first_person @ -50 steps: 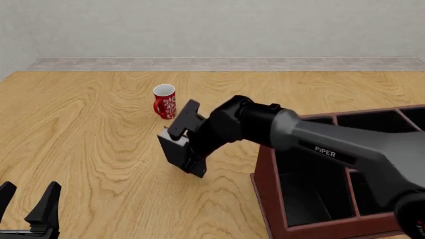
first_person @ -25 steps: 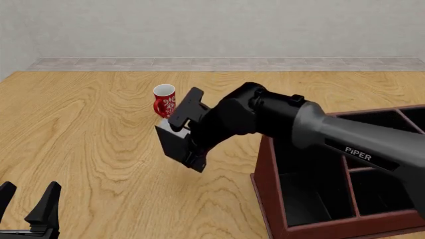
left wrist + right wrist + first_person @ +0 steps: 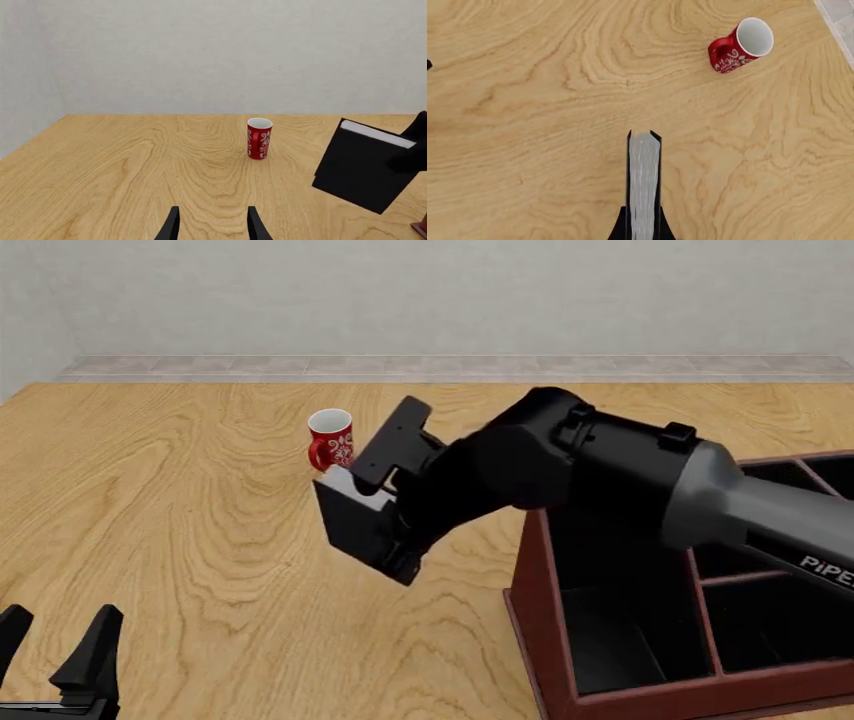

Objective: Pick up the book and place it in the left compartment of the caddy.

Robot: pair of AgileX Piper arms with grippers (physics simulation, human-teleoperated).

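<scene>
So the caddy [image 3: 541,640] is sitting off to my right, its left compartment [image 3: 614,625] running away from me. I'm clamping the book [image 3: 358,530] in my right gripper [image 3: 642,227], tilted in the air left of it. Left gripper [image 3: 60,660] is idling, spread.

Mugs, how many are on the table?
1. The red mug stands upright on the wooden table, just behind the black book that the right gripper holds up. The big arm could hide something more.
</scene>
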